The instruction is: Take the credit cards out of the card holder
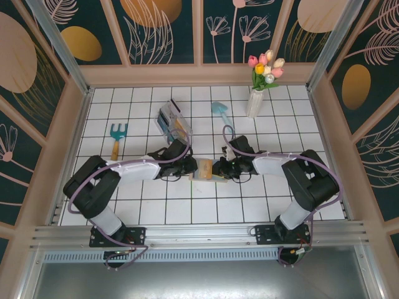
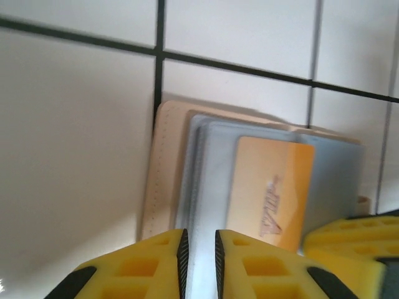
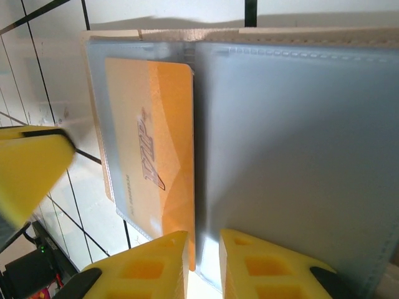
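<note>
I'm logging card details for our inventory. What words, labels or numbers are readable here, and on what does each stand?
"VIP", probably, in slanted letters: on the orange card in the card holder.
The small print line beside it: too small to read.
No other text is legible.

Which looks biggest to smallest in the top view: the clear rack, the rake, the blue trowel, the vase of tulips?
vase of tulips
clear rack
rake and blue trowel: too alike to rank

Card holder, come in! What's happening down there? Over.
Left claw and right claw nearly closed over open card holder, grip unclear. Orange card inside holder, not out yet. Nothing blocking.
</note>
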`<state>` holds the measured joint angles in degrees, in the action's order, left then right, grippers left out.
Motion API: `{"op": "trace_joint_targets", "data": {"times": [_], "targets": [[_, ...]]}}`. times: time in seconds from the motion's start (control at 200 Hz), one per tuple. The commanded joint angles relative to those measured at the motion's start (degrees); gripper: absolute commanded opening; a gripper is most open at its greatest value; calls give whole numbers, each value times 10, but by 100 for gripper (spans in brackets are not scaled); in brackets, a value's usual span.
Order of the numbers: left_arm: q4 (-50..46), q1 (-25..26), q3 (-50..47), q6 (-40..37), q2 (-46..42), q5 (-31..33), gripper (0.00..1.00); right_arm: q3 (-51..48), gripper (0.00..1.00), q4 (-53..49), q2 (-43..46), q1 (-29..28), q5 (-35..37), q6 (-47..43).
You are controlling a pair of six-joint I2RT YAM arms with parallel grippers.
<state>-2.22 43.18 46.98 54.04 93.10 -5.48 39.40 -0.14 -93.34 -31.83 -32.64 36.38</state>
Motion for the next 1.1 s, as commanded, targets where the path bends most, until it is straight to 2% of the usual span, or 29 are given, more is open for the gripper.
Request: {"op": "trace_joint_targets", "data": {"times": [0.0, 0.255, 0.56, 0.841, 0.956, 1.096], "targets": [[-18, -1, 23, -48, -40, 6, 23, -12, 24, 10, 0, 18, 3, 7], [57, -2, 11, -22, 5, -70, 14, -12, 26, 36, 7, 19, -15, 13], [42, -1, 18, -2, 73, -68, 6, -6, 25, 43, -5, 19, -22, 15], [24, -2, 12, 13, 95, -62, 4, 4, 25, 33, -24, 18, -24, 11], [9, -2, 9, 12, 97, -55, 4, 11, 25, 14, -33, 15, -3, 6], [1, -1, 7, 10, 97, -52, 4, 7, 25, 41, -43, 12, -35, 6]]}}
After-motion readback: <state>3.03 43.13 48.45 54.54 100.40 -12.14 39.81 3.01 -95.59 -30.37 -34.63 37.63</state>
